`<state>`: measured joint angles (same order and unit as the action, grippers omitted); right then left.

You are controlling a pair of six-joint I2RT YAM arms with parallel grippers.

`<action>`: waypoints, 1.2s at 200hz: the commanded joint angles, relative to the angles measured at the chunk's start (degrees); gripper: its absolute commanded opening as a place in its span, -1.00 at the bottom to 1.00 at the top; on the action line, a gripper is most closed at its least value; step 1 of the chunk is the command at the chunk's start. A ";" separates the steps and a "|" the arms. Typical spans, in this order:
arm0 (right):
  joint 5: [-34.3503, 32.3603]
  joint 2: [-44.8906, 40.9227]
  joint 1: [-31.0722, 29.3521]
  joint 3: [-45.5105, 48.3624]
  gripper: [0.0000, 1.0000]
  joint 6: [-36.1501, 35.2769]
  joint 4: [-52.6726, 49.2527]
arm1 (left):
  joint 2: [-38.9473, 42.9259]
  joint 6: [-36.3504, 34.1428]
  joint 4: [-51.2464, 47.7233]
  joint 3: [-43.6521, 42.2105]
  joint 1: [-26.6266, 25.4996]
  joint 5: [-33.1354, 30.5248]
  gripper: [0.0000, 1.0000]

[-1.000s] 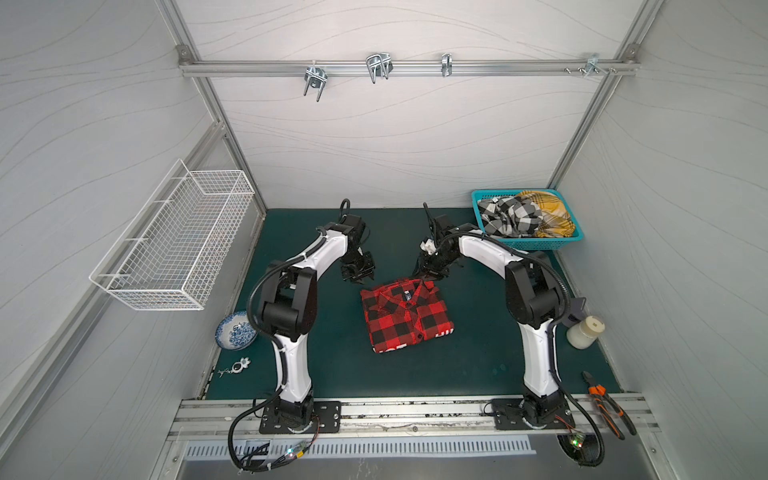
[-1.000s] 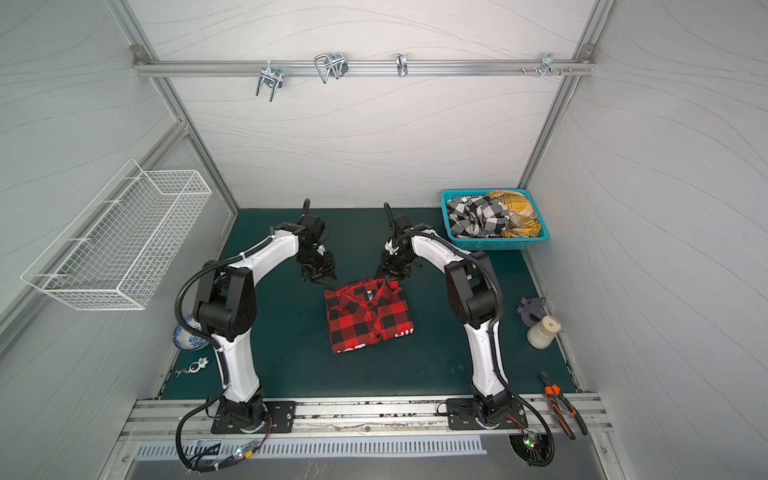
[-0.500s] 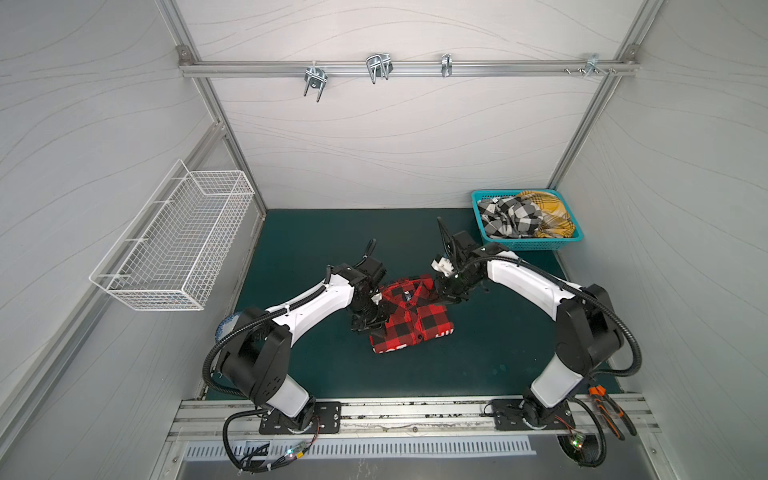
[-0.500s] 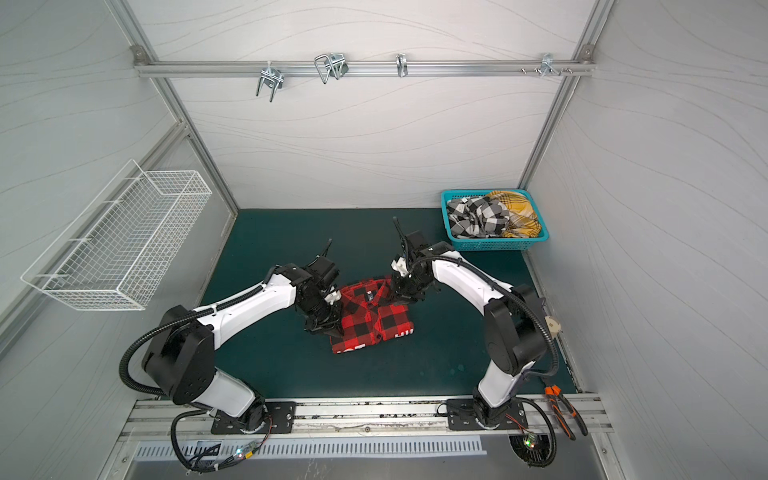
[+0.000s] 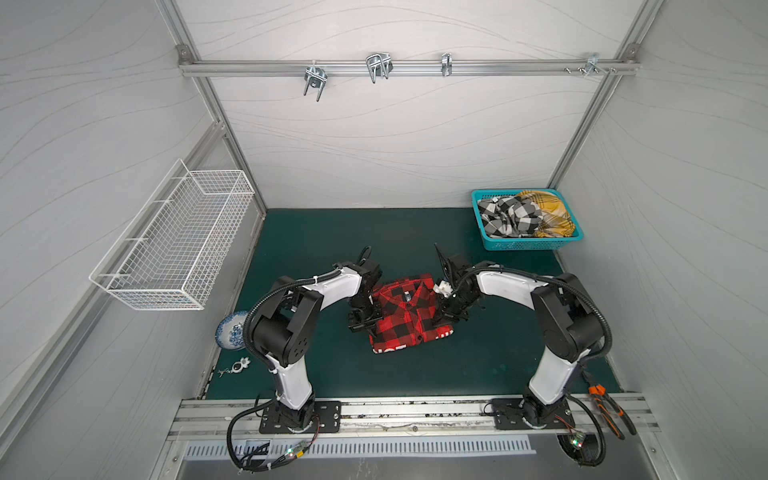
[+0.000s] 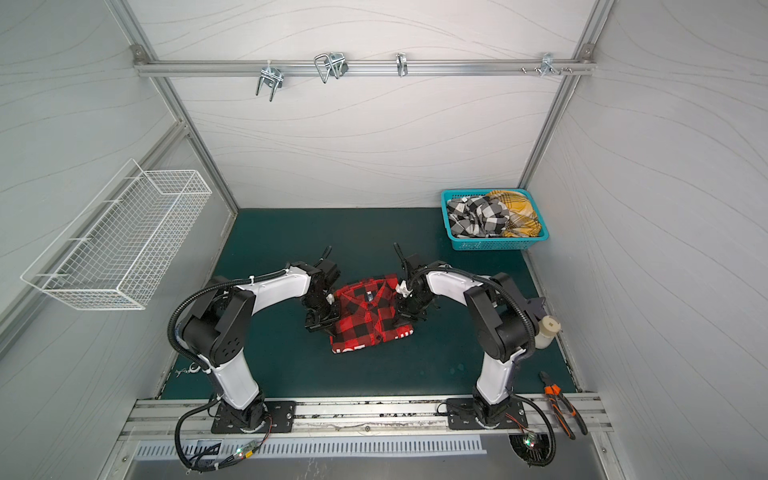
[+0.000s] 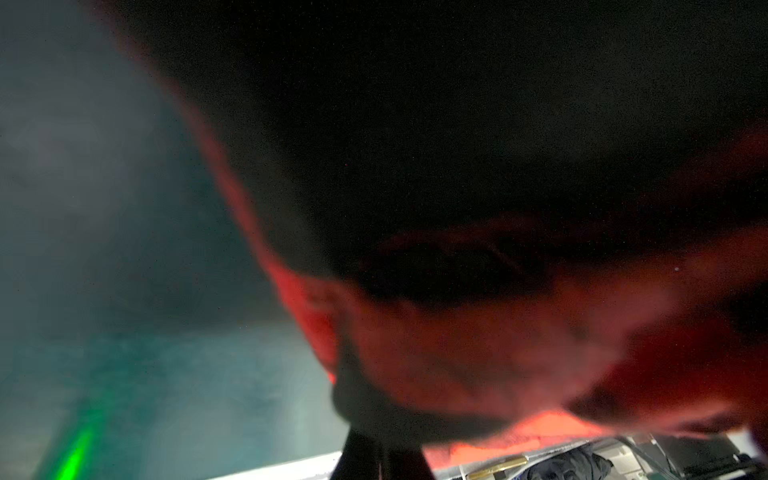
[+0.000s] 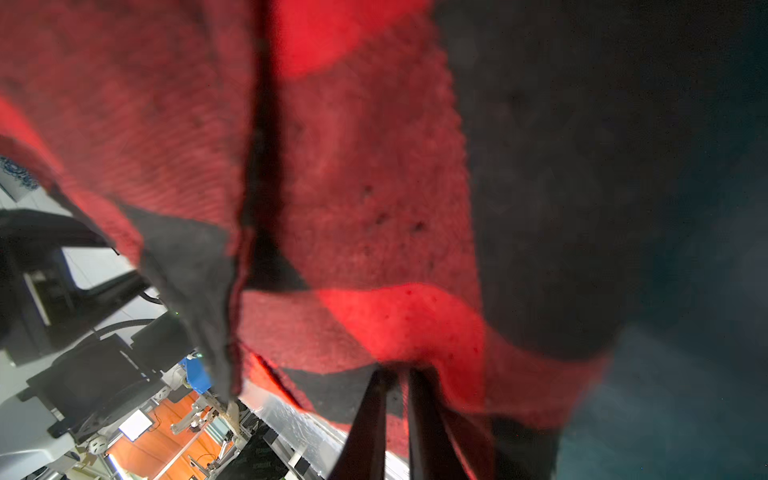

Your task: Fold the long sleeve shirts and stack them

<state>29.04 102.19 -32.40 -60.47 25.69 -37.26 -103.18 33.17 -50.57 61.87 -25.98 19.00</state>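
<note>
Right wrist view: right claw [image 8: 392, 376] pinches the red plaid shirt [image 8: 353, 187]; top views: left claw [image 5: 365, 326] clamps its opposite edge.

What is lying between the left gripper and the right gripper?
The folded red-and-black shirt; the left gripper and the right gripper each pinch one side edge. Both top views show it.

Folded shirt [image 5: 409, 318] lies mid-mat [image 5: 316, 237], between the grippers: left gripper [image 5: 365, 326] at its left edge, right gripper [image 5: 446, 320] at its right edge.

Plastic basket [image 5: 523, 246] sits in the mat's back right corner. Inside it, second shirt [image 5: 509, 216] lies left of third shirt [image 5: 548, 216].

Wire basket [image 5: 174, 249] hangs on the left wall.

Dish [image 5: 230, 336] sits at the mat's left edge.

Pliers [image 5: 609, 405] lie on the front rail, far right.
</note>
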 commanded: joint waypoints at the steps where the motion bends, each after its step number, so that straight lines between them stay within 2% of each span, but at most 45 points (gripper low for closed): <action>1: -0.45 -1.70 -0.82 0.09 -0.70 0.41 -0.64 | -1.97 -3.36 -0.19 3.20 2.20 -5.38 -1.00; 17: -1.32 -3.64 -0.52 -1.91 -0.63 0.41 -2.50 | -2.05 -5.25 0.39 4.49 3.74 -6.54 -1.00; 43: -1.75 -4.72 1.72 -7.50 -0.55 0.06 -5.65 | -1.86 -6.45 -0.03 8.22 5.41 -3.21 -1.00; 58: -1.60 -3.98 3.14 -10.78 -0.53 -0.05 -6.53 | 0.58 -5.58 -1.65 11.02 5.41 -0.86 -1.00; 83: -1.96 -0.47 3.84 -16.15 -0.52 -0.99 -7.88 | 2.96 -3.99 -3.63 17.57 5.41 1.33 -0.89; 117: -2.08 3.96 4.01 -19.66 -0.51 -0.42 -6.67 | -5.89 -4.39 -5.63 27.53 5.43 5.32 -0.98; 179: 3.46 12.59 3.75 -19.10 -0.52 1.11 -0.37 | -19.59 -2.59 -2.08 32.78 6.35 4.84 -1.00; 208: 2.48 15.06 3.84 -21.26 -0.54 0.18 -2.01 | -21.04 -2.10 -0.91 32.16 6.55 4.28 -1.00; 240: -0.13 11.11 3.84 -22.41 -0.53 -0.81 -5.77 | -19.85 -1.70 -0.84 31.83 6.64 5.02 -1.00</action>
<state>30.44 116.60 -28.40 -81.14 26.04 -39.53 -123.26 30.74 -51.94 92.79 -19.55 24.69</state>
